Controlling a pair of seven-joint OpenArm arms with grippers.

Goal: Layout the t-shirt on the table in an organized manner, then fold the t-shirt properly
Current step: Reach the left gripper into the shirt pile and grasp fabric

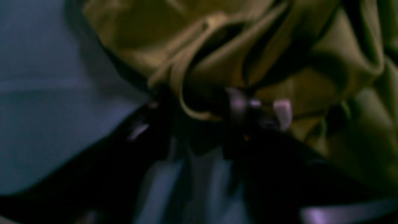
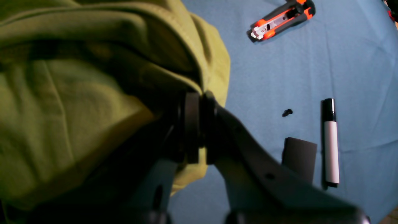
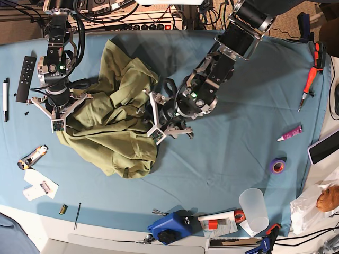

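You are near the start of the job: the t-shirt (image 3: 114,124) lies in a lumpy, wrinkled heap on the left half of the blue surface (image 3: 233,143), not spread flat, and no fold is made yet. You have all of the laying out and all of the folding left to do. Go from left to right in the base view. First comes your right arm, reaching down from the far left edge, with its wrist bent so the right end effector (image 2: 199,127) sits at the left side of the heap. In the right wrist view its fingers are clenched tight on a pinch of green cloth, so it is grasping the t-shirt. Just past it on the bare cloth lie a black and white marker (image 2: 330,141) and an orange and black cutter (image 2: 281,19), well clear of the shirt. Next comes your left arm, stretching in from the far right corner, slanting down low to the right edge of the heap. The left end effector (image 1: 214,104) pokes into a rolled hem there. That view is dark and blurry, so you cannot tell if its fingers have closed on the cloth or not.
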